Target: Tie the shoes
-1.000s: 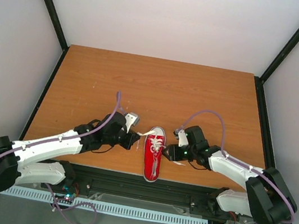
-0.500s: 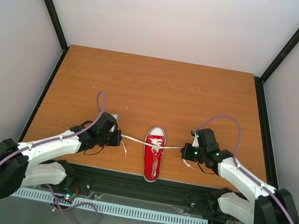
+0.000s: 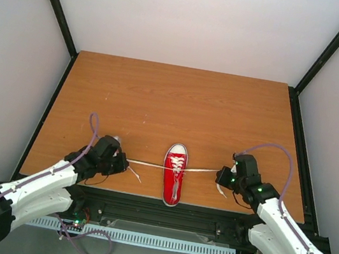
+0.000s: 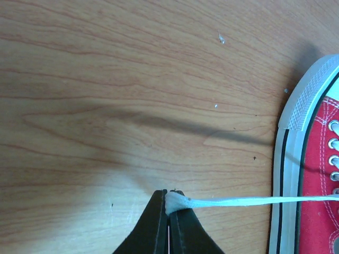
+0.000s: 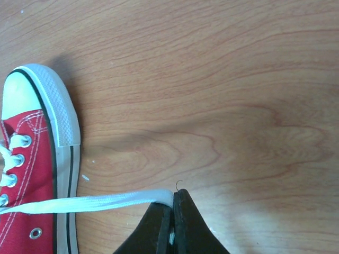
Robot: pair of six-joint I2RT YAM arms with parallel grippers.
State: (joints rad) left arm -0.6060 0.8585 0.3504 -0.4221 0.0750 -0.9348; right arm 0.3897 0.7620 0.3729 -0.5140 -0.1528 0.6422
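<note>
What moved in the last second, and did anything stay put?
The left claw drew away to the left and the right claw to the right, each shut on an end of the white laces, stretching them straight. The red sneaker stayed where it was.

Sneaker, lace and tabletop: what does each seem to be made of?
The sneaker: red upper looks like matte canvas with white stitching; its sole strip looks like white rubber, ribbed at the toe. The lace: flat white woven fabric. The tabletop: matte brown wood grain, possibly laminate.
</note>
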